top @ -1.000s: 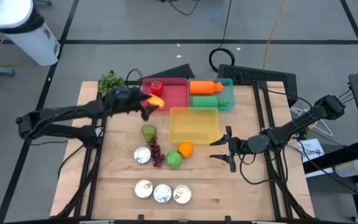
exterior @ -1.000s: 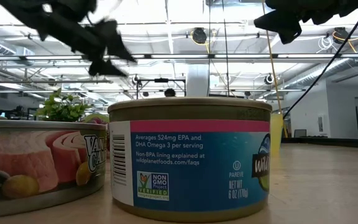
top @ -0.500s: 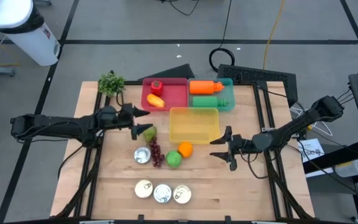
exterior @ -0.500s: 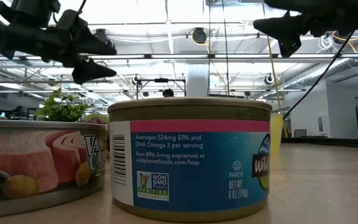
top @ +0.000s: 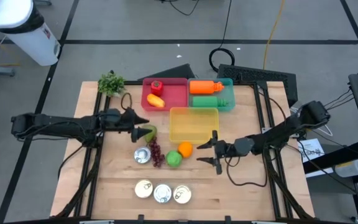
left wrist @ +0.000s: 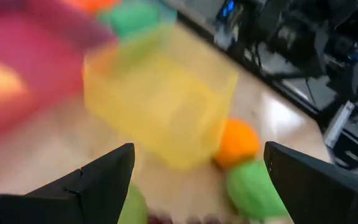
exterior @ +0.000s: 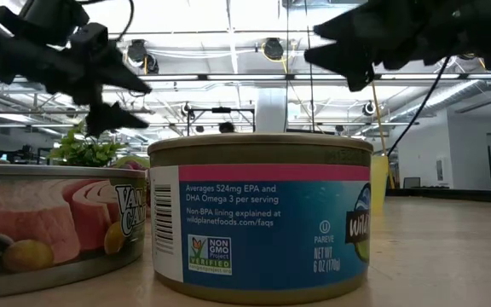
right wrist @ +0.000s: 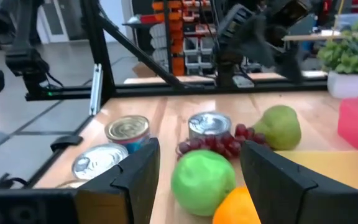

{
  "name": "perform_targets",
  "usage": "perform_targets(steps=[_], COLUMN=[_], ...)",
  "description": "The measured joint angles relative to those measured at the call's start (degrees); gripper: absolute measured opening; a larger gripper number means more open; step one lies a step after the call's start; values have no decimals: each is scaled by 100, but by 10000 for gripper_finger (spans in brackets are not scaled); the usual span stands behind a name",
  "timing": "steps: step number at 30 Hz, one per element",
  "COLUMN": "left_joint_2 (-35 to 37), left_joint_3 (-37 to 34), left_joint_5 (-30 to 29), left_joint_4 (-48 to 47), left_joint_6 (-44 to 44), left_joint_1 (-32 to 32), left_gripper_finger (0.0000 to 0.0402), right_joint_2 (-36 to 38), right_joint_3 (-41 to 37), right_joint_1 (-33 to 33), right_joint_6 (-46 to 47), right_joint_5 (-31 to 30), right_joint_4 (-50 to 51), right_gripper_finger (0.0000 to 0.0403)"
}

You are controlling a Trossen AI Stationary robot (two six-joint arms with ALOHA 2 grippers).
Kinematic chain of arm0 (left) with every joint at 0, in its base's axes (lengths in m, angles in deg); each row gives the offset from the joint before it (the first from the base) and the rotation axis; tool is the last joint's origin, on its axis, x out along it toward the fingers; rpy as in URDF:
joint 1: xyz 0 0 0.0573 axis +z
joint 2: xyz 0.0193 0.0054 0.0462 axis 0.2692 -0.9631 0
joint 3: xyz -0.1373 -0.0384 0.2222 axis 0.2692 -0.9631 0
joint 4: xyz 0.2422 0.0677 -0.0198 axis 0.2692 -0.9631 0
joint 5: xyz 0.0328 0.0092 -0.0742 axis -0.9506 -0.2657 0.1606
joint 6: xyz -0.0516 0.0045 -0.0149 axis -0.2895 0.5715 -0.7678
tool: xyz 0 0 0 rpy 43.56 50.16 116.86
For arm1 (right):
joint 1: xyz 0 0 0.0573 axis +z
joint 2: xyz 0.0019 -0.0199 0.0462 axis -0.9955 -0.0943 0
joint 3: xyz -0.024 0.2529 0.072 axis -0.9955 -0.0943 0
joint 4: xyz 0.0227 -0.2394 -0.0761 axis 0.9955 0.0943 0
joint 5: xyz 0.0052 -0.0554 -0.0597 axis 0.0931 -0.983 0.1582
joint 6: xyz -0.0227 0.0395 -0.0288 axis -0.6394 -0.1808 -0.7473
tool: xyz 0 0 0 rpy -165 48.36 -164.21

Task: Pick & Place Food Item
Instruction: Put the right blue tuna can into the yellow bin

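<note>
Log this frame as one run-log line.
left gripper: open, at pear | right gripper: open, near orange | yellow bin: empty

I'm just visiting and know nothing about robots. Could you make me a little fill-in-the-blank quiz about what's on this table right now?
1. The orange lies just outside the empty ____ bin.
2. At the table's near edge, ____ cans stand in a row.
3. The left claw is open beside the green ____.
4. The mango lies in the ____ bin.

Missing words: yellow; three; pear; red
</note>
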Motion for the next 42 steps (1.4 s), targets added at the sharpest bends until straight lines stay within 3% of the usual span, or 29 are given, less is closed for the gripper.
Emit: perform_targets(steps=[4,7,13,17,19,25,30,34,37,42], left_joint_2=[0,0,-1,-1,-2,-337,-1446,-2415,-3075,-3913], left_joint_3=[51,51,53,57,57,59,143,1043,1899,3036], left_joint_5=[-90,-601,-1578,-1694,-1468,-1172,-1346,-1056,-591,-483], left_joint_4=[-863,-1377,-1310,-1214,-1011,523,1922,1704,895,-198], left_joint_6=[-790,-1143,-882,-781,-851,-108,358,608,1042,1695], left_joint_1=[-448,-965,-1644,-1789,-1819,-2310,-2954,-3206,-3254,-3278], left_gripper_finger=[358,352,345,348,349,331,314,303,297,287], right_joint_2=[-7,32,-6,-35,-24,-206,-247,-227,-217,-219], right_joint_3=[2,4,20,255,530,1372,1445,1443,1443,1443], right_joint_1=[-29,-29,-23,112,248,567,536,531,489,424], right_joint_6=[103,107,354,438,292,81,-110,-155,-153,-17], right_joint_5=[2,5,27,627,898,880,852,579,573,562], right_joint_4=[99,200,275,375,672,2170,2261,2321,2323,2547], right_gripper_finger=[208,208,208,208,208,208,208,208,208,208])
